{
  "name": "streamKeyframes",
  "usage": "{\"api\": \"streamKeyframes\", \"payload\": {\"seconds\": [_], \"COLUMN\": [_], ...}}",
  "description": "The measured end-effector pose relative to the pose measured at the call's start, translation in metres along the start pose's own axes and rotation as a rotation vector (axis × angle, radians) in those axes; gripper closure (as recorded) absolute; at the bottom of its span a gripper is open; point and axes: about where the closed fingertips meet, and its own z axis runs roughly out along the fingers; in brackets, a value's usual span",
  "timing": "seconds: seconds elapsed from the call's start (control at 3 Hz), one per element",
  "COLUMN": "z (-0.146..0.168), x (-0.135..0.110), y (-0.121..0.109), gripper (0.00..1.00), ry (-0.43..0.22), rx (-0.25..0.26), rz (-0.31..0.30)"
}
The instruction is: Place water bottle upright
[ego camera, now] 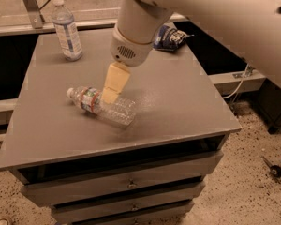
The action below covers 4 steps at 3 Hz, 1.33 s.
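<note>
Tool: the tool [110, 93] hangs from the pale arm [140, 22], tilted down and leftward, its tip just over the middle of the water bottle; whether it touches the bottle, and how far open it is, cannot be told.
Water bottle: the water bottle [113, 112] lies on its side left of the table's centre, white cap toward the far left, base toward the near right, coloured band near the shoulder.
Table: the grey table [178, 102] has drawers [126, 184] under its top.
Second bottle: the second bottle [67, 31] stands upright at the far left corner, well apart.
Packet: a dark packet [170, 36] lies at the far edge, partly behind the arm.
Room: the speckled floor [243, 191] and a white cable [236, 86] show at the right.
Cut off: the arm's upper part runs out of view; a wheel [276, 170] shows at the right edge.
</note>
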Motion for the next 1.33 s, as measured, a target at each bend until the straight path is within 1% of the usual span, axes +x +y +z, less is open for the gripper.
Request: {"api": "streamKeyframes", "payload": {"seconds": [0.33, 0.67, 1.0, 1.33], "z": [0.018, 0.038, 0.065, 0.084], "x": [-0.022, -0.045, -0.054, -0.053], "y": [0.003, 0.014, 0.016, 0.017], "gripper": [0.00, 0.00, 0.00, 0.03], "ry": [-0.008, -0.017, -0.005, 0.027], "rx": [-0.021, -0.016, 0.011, 0.025], "rz": [0.043, 0.068, 0.081, 0.103]}}
